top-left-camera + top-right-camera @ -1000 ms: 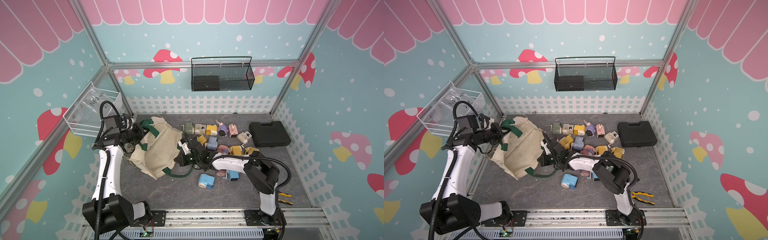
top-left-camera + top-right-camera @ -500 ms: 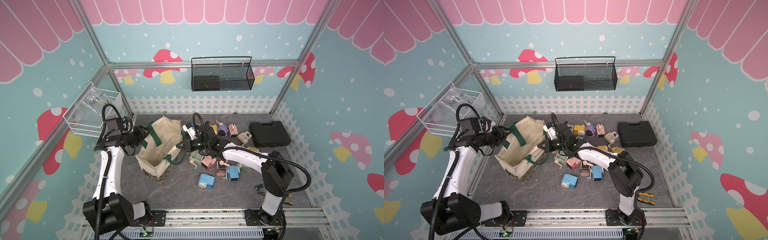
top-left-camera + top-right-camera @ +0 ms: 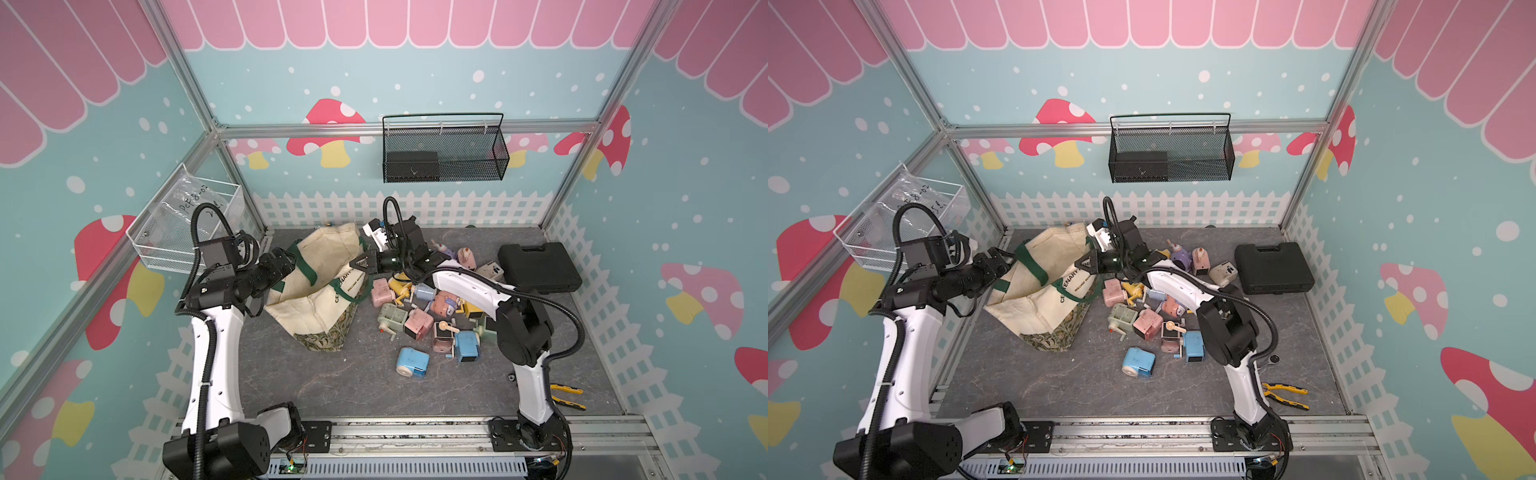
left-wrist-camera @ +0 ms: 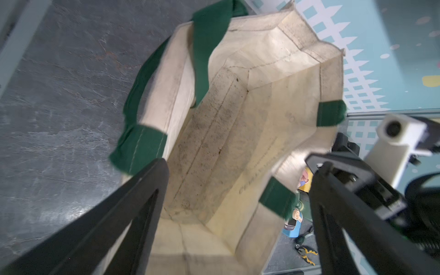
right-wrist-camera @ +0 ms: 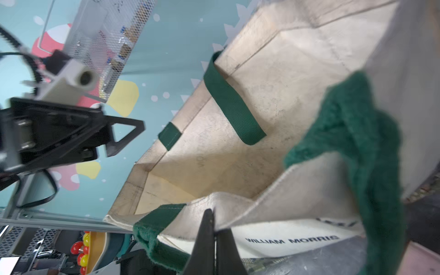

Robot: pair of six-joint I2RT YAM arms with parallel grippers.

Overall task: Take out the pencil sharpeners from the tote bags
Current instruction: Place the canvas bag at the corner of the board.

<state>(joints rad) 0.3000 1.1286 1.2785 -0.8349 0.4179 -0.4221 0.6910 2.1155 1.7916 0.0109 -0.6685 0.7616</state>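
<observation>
The cream tote bag (image 3: 316, 291) sits on its green leafy base near the back left of the grey table (image 3: 353, 386), with its mouth gaping towards the left arm. The right gripper (image 5: 213, 215) has its jaws pinched together on the bag's front rim, just beside a green handle (image 5: 157, 228). Below that grip the small black print reads "WILLIAM MORRIS" (image 5: 292, 239). In both top views a larger line above it starts with "CE", and the handle crosses the rest. The white lettering on the right gripper's finger is too small to read. The left gripper (image 4: 235, 166) hovers at the opposite rim with its jaws spread wide and nothing between them. The left wrist view looks straight into the bag at bare, speckled canvas. The pencil sharpeners (image 3: 419, 316) lie in a loose pile on the table, just to the right of the bag and between it and the black case (image 3: 538, 266). A blue sharpener (image 3: 411, 362) lies a little apart at the front. In the white wire bin (image 3: 187, 224) on the left wall, a clear pouch carries marker writing that looks like "PcF8-02" (image 3: 193, 199).
</observation>
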